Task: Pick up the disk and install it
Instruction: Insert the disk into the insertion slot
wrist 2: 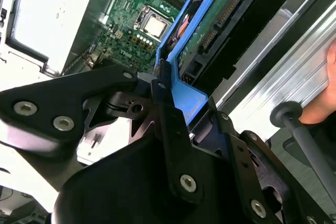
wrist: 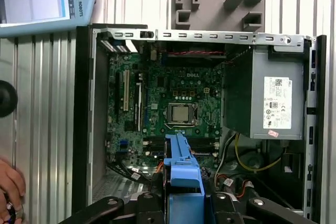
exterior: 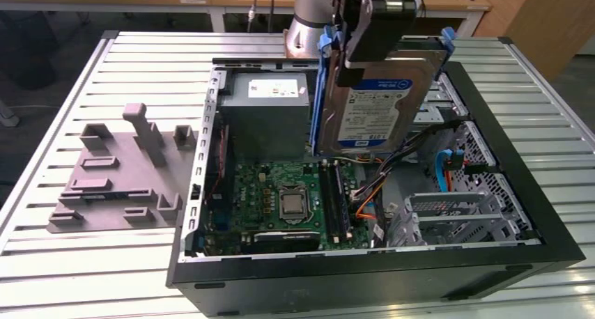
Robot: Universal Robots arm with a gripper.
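Well apart from the gripper (exterior: 363, 60), toward the exterior view's left, a grey moulded plastic fixture (exterior: 116, 173) lies on the ribbed metal table (exterior: 56, 263). The gripper pinches the flat silver disk (exterior: 377, 113) by its smooth blue bracket. The disk hangs upright just below it, over the open black computer case (exterior: 372, 281). I judge that a firm hold and slow travel keep it clear of the orange cables (exterior: 364, 197).

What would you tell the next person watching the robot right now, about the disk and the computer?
Gripper: shut on the disk, clamping its blue bracket.
Disk: held upright in the air above the open computer case.
Done: the disk is picked up.
Left: the disk is not yet seated in the case.
Note: a person's hand is over the table beside the case.
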